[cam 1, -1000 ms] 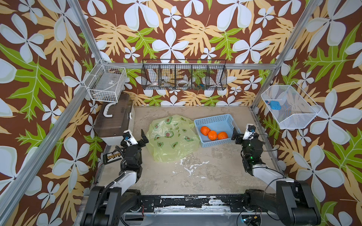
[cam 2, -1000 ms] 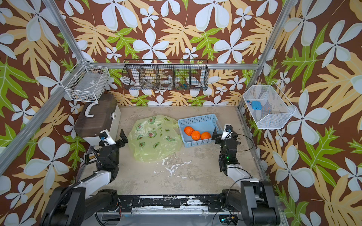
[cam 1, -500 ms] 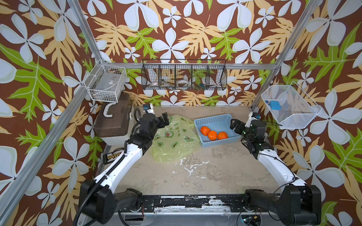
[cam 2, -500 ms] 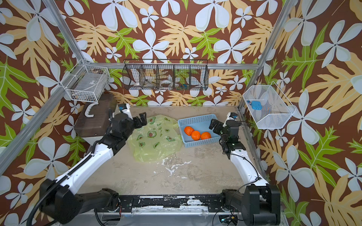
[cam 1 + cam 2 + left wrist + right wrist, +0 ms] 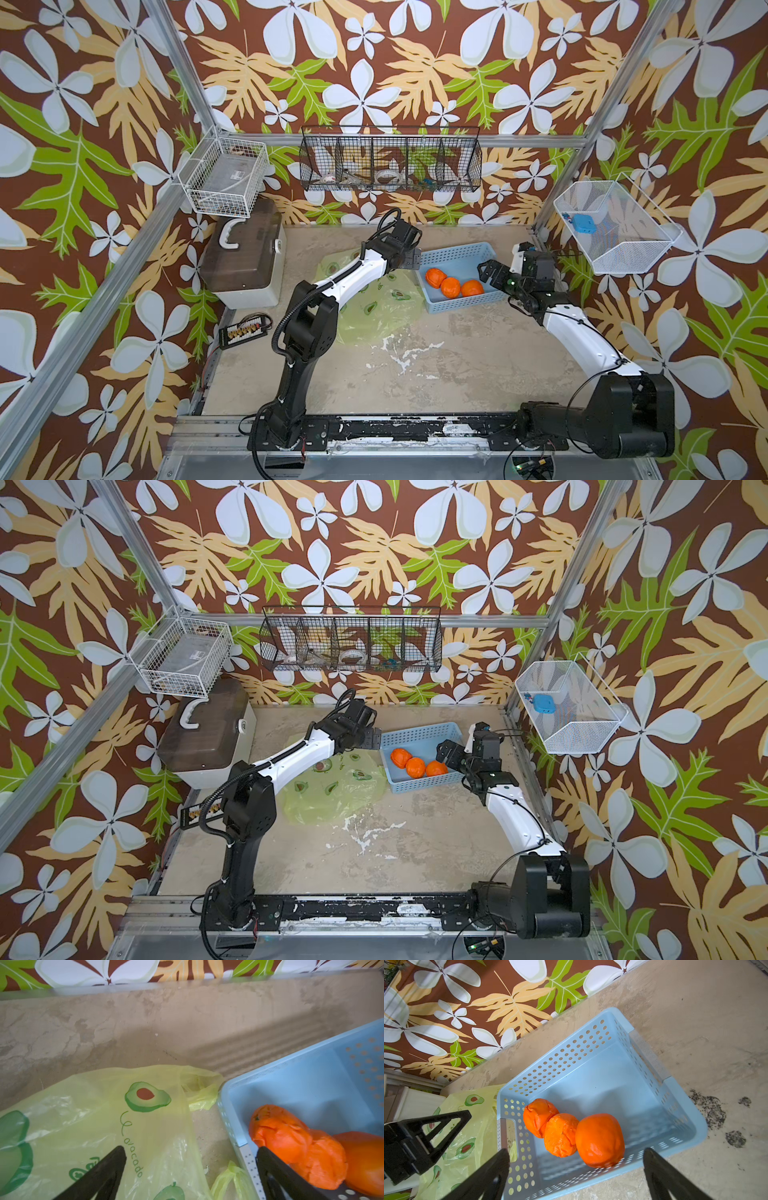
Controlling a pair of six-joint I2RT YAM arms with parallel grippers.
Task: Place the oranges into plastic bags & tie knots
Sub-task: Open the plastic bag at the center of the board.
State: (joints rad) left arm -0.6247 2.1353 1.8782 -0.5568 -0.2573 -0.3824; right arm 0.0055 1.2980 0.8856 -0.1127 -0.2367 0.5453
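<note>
Closest to your base, the plastic bag (image 5: 374,309) lies flat on the table (image 5: 457,365) under your left arm, its handle loops (image 5: 200,1089) loose just beside the blue basket (image 5: 457,249). Your left gripper (image 5: 191,1155) hovers with jaws spread wide and empty, one finger over the bag and the other over the basket's interior. Your right gripper (image 5: 577,1155) hangs equally wide and empty above the basket's right end. The three oranges (image 5: 451,286) sit in a touching row inside the basket, along its front wall. Beyond, a wire rack (image 5: 390,166) hangs on the back wall.
</note>
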